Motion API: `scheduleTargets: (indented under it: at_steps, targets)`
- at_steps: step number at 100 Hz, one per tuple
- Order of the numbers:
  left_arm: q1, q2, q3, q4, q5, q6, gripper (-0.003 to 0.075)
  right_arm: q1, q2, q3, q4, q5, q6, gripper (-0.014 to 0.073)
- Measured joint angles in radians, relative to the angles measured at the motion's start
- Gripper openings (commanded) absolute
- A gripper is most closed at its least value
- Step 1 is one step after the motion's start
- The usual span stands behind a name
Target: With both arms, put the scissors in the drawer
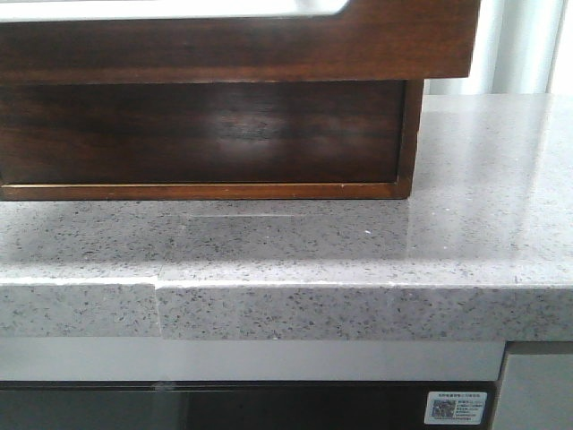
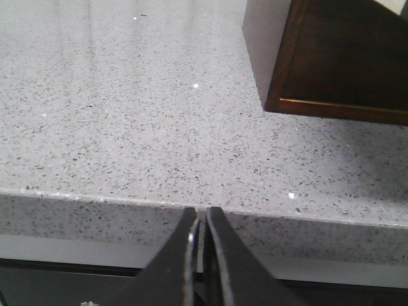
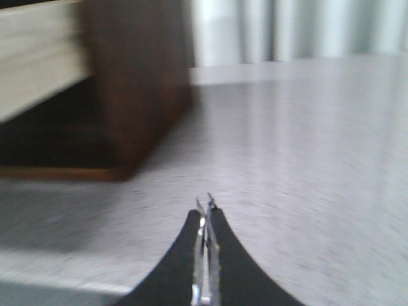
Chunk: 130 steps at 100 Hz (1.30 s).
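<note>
The left claw (image 2: pixel 200 220) hangs at the front edge of the speckled table (image 1: pixel 466 224), fingers together on nothing, and the scissors appear in no view. The drawer (image 1: pixel 233 40) juts out over the wooden box (image 1: pixel 201 134), seemingly pulled open to receive them. The right claw (image 3: pixel 206 213) is likewise pressed together, while a sticker (image 1: pixel 458 408) below bears unreadable print.

A home kitchen: a speckled grey stone countertop (image 1: pixel 358 260) with a thick front edge runs above a glossy dark appliance front (image 1: pixel 224 408) carrying a QR-code sticker (image 1: pixel 457 409). A dark wooden box (image 1: pixel 206 134) stands on the counter, pale curtains (image 3: pixel 299 29) hanging beyond it.
</note>
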Motion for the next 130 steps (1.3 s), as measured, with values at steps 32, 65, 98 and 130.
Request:
scheduleTargets:
  at_steps: [32,65,98,130]
  targets:
    - [0.000,0.000,0.000,0.000,0.000,0.000,-0.0019,-0.115,0.000,0.021,-0.217,-0.110,0.195,-0.0061]
    - [0.000,0.000,0.000,0.000,0.002,0.000,-0.0019,-0.136,0.000,0.021,-0.224,0.174,0.176,-0.0061]
    - [0.000,0.000,0.000,0.000,0.002,0.000,-0.0019,-0.136,0.000,0.021,-0.224,0.185,0.157,-0.0061]
    - [0.000,0.000,0.000,0.000,0.002,0.000,-0.0018,-0.136,0.000,0.019,-0.224,0.193,0.157,-0.0061]
